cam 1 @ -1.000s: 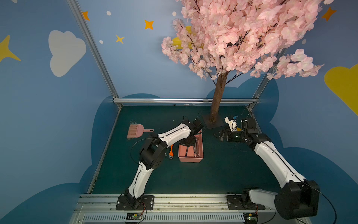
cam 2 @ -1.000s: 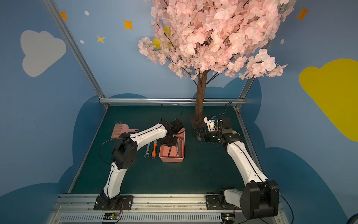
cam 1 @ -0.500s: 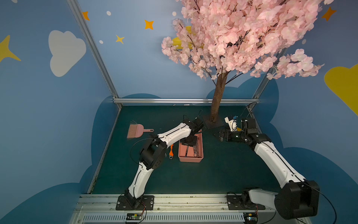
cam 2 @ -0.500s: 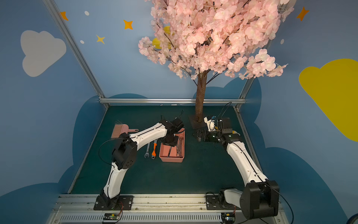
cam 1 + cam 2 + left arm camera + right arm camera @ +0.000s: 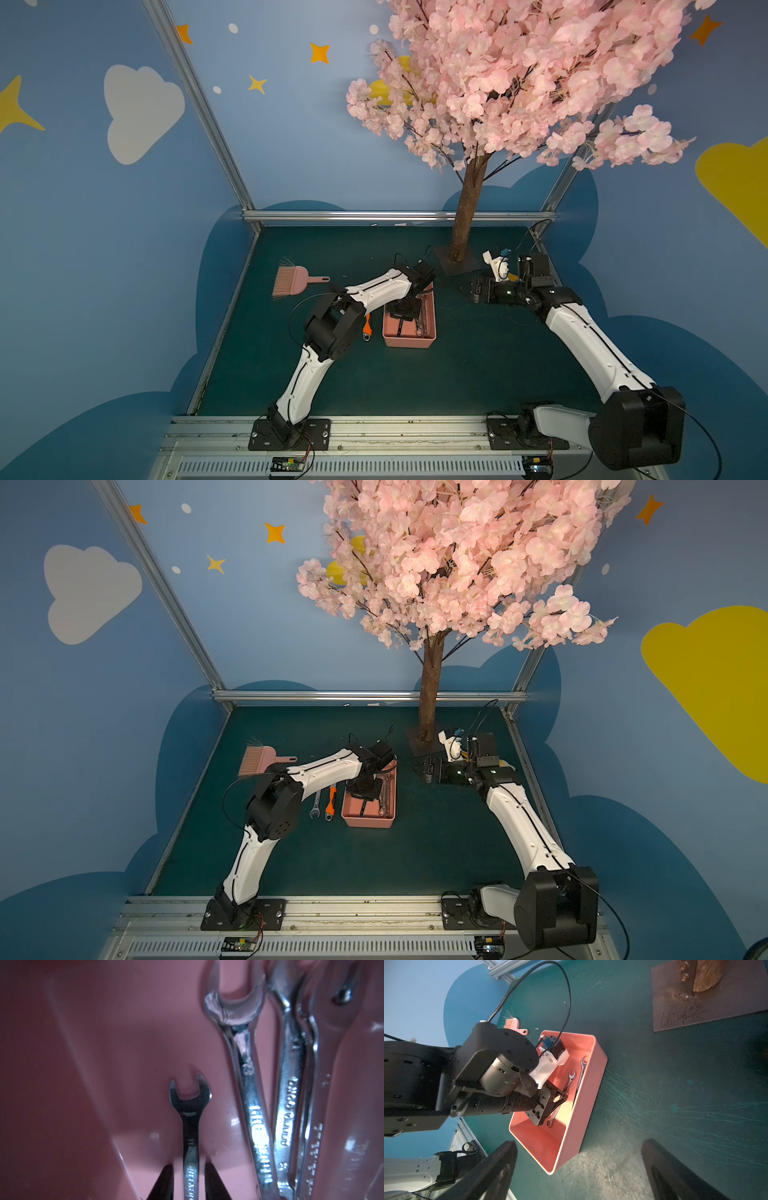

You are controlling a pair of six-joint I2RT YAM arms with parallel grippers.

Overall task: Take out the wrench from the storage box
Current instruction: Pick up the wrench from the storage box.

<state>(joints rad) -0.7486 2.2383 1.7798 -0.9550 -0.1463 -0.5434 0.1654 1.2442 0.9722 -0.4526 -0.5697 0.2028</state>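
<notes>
The left pincer point(image 5: 189, 1168) reaches down into the salmon-pink storage box point(image 5: 409, 343). Its two dark fingers point(image 5: 164, 1182) stand narrowly apart on either side of the shank of a small wrench point(image 5: 190, 1126). A sliver of pink floor shows between each finger and the steel, so no clamp is visible.

The small wrench lies flat on the box floor, its open end pointing out past the fingertips. Just beside the pincer, on the side nearer the right arm, larger wrenches point(image 5: 252, 1105) lie bunched along the box's long wall. In both top views the pincer's black body hangs over the far half of the box.

On the pincer's other side, outside the box on the green mat point(image 5: 415, 854), lie an orange-handled tool point(image 5: 330, 802) and a bare steel wrench point(image 5: 315, 808). A pink hand brush point(image 5: 262, 760) sits farther off.

The right pincer point(image 5: 579, 1142) hovers above the mat with its fingers spread wide and nothing between them. It is off to the side of the left pincer, outside the box near its far corner. It is also close to the rusty base plate point(image 5: 708, 997) of the blossom tree point(image 5: 467, 220).
</notes>
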